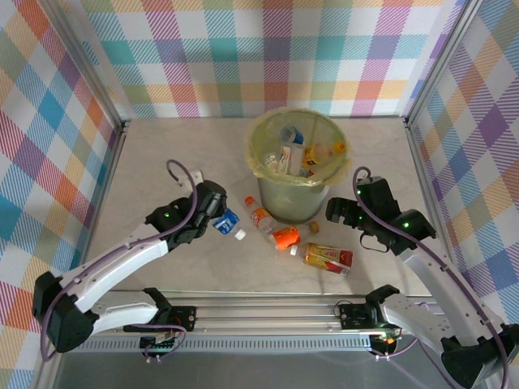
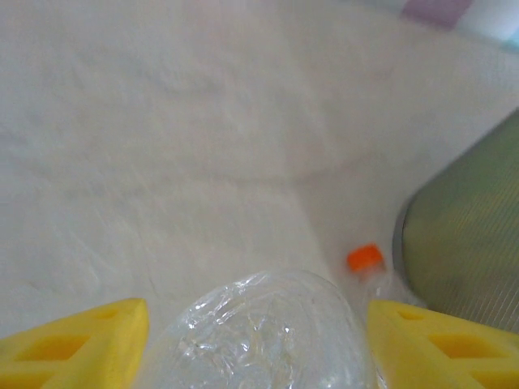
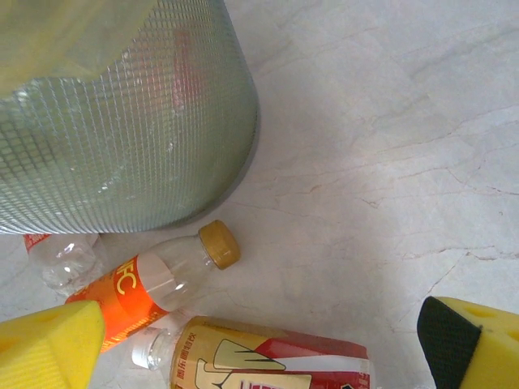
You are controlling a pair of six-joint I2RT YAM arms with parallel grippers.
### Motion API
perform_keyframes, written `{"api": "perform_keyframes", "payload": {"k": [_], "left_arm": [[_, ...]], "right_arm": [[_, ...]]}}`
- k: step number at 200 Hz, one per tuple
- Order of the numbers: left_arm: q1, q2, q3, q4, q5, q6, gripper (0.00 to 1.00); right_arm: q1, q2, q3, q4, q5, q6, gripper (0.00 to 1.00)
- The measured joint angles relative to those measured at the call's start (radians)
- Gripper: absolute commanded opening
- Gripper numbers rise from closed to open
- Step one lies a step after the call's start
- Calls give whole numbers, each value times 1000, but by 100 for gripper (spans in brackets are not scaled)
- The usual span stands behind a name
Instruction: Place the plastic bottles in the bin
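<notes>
At the left, the left claw is gripping a crushed clear plastic bottle with a blue label and white cap, its yellow fingers pressing against both sides of the crinkled body well above the pale marbled tabletop. Just to its right, a clear plastic bottle with a red-orange label and orange cap is lying on the table, its neck end pointing to the back left. Next, an orange-labelled clear bottle with a tan cap is lying beside it. Behind them, the round translucent pale-green bin with a yellowish bag liner is standing upright and already holding several bottles. Farther right, a flattened bottle with a red-and-yellow label is resting nearest the arms. At the right, the right claw is hovering with its jaws spread wide and holding nothing, close to the bin's wall. By my reckoning most of the work is done: four bottles are waiting outside the bin, one of them in a claw and ready to be carried over.
</notes>
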Motion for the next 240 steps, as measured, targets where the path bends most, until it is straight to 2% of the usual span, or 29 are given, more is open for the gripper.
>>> {"api": "perform_keyframes", "payload": {"k": [39, 83, 113, 160, 208, 240], "left_arm": [[40, -63, 136, 62, -103, 188, 51], [62, 0, 314, 263, -100, 370, 54], [69, 137, 444, 443, -31, 445, 54], [72, 428, 661, 629, 115, 497, 53], [73, 715, 947, 660, 266, 537, 53], [73, 837, 1068, 652, 364, 564, 54]], "right_arm": [[0, -56, 0, 12, 29, 4, 100], [0, -110, 0, 27, 57, 7, 100], [0, -123, 0, 31, 72, 8, 100], [0, -126, 0, 53, 76, 8, 100], [0, -116, 0, 74, 76, 19, 100], [0, -108, 0, 74, 76, 31, 100]]}}
